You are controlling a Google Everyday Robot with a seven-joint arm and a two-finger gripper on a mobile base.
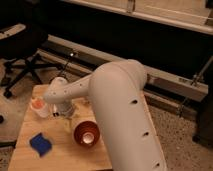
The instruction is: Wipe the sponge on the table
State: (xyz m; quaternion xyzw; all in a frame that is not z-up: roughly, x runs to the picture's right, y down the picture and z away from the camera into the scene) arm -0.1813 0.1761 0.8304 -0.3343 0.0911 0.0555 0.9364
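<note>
The bright blue sponge (40, 144) lies flat near the front left of the light wooden table (65, 157). My gripper (65, 113) hangs at the end of the thick white arm (117, 105), over the table's middle-left part. It sits above and to the right of the sponge, apart from it, and just behind the left rim of the bowl. The wrist hides most of the gripper.
A round copper-red bowl (86, 133) stands right of the sponge. A small clear bottle with an orange cap (38, 106) stands at the table's left rear. An office chair (22, 55) is on the floor behind the table, and a metal rail (170, 82) runs along the back.
</note>
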